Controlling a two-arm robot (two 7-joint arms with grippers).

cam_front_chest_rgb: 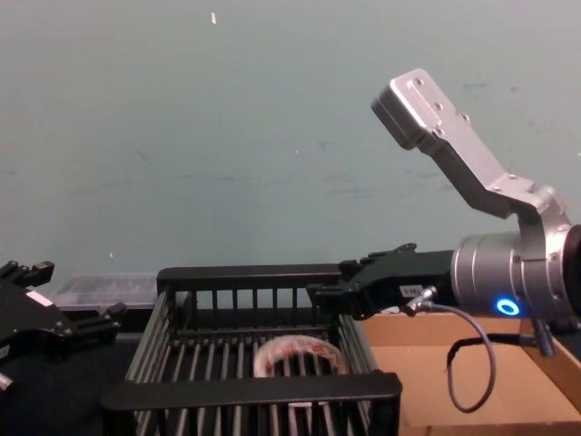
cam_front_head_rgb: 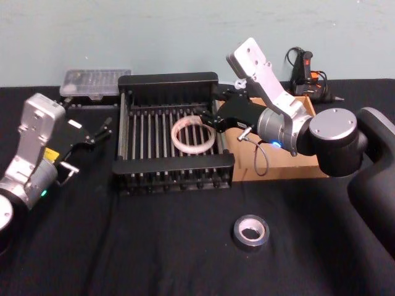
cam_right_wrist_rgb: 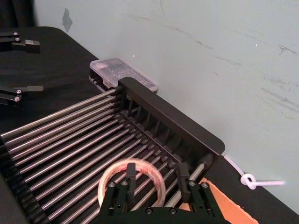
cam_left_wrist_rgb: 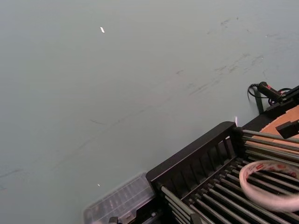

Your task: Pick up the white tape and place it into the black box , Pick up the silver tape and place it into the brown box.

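silver tape (cam_front_head_rgb: 250, 230): lies flat on the black table (cam_front_head_rgb: 154, 246), nearest the robot, well apart from both boxes, untouched.
left pincer (cam_front_head_rgb: 92, 131): hangs over the table left of the crate, fingers apart, holding nothing.
crate (cam_front_head_rgb: 174, 169): black, slatted, mid-table, touching the brown box's left wall.
white tape (cam_front_head_rgb: 193, 134): flat on the crate floor bars, toward its right side; red marks show on the inner ring.
right pincer (cam_right_wrist_rgb: 154, 179): reaches in over the crate's right rim, fingers apart, one at each side of the white tape's far right edge, not clamped on it.
brown box (cam_front_head_rgb: 290, 166): right of the crate, under the right arm.
clear case (cam_front_head_rgb: 95, 82): behind the crate's far left corner, near the wall.
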